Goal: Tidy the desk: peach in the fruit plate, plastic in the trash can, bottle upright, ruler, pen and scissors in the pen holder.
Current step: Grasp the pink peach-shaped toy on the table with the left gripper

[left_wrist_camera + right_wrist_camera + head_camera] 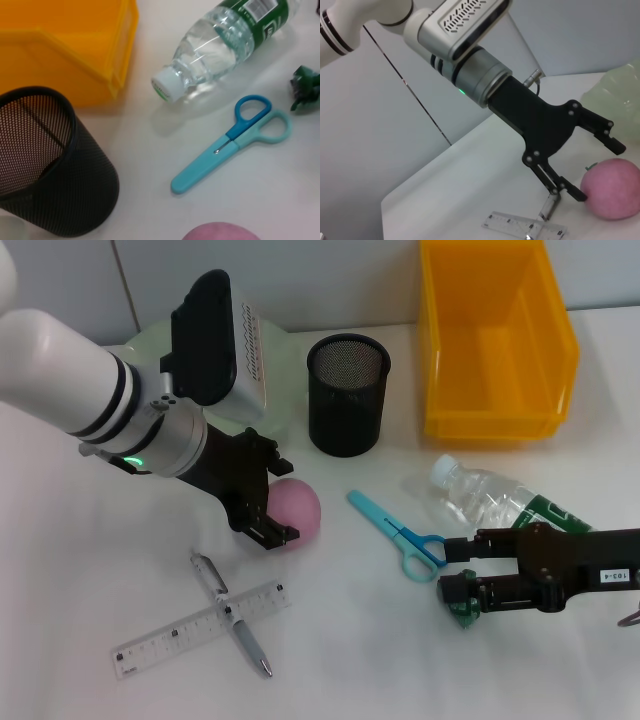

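Head view: left tool (pixel 278 508) is seen centre-left w/ fingers spread wide around the pink peach (pixel 297 513), jaws not closed on it. Green fruit plate (pixel 262 380) sits upper left, mostly hidden behind the arm. Black mesh pen holder (pixel 346 394) stands upper centre, yellow bin (pixel 495 340) upper right. Ruler (pixel 202 628) & pen (pixel 231 612) lie crossed at lower left on the bench (pixel 360 650). Blue scissors (pixel 398 536) are centre; bottle (pixel 497 502) lies on its side at right. Right tool (pixel 458 590), lower right, is open above green plastic (pixel 462 612).

Left wrist view: scissors, lying bottle & holder are shown; peach edge at bottom.

Right wrist view: left tool's fingers (pixel 616 146) are seen straddling the peach, apart.
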### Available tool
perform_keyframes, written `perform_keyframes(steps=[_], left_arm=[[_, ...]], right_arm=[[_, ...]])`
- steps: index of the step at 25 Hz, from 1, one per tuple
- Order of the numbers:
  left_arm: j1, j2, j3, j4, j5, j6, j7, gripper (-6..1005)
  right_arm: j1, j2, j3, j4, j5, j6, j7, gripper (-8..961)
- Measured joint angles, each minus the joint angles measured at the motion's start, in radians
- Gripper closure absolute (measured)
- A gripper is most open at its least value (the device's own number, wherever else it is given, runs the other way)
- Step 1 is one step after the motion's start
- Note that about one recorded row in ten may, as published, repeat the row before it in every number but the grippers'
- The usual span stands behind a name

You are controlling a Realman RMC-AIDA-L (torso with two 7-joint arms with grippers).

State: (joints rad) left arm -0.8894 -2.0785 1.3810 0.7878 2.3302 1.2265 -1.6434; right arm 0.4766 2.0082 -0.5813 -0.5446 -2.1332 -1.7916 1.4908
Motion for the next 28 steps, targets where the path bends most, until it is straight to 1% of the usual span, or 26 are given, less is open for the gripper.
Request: perform_keyframes(steps=[3,8,19,26,28], left_arm=[[-0.005,0.0,0.032,-0.029,-0.006,-0.043,-0.003,188],[-0.013,0.0,0.039,-0.058,-0.008,-0.056,-0.004,191],[-0.014,-0.001,0.062,-0.062,-0.017,-0.066,0.002,199],[-0.012,-0.001,0.063,-0.062,-0.026,-0.069,0.006,431],[-0.012,-0.002,0.063,-0.061,-0.028,-0.068,0.006,538]], right_arm=[[0.0,0.002,0.0,0.0,-0.001,0.0,0.0,241],[0.001,0.004,0.001,0.0,-0.004,0.0,0.003,241],[-0.001,0.006,0.005,0.0,-0.005,0.0,0.003,240],[-0.001,0.006,0.005,0.0,-0.005,0.0,0.003,240],[-0.001,0.006,0.005,0.0,-0.006,0.0,0.003,240]])
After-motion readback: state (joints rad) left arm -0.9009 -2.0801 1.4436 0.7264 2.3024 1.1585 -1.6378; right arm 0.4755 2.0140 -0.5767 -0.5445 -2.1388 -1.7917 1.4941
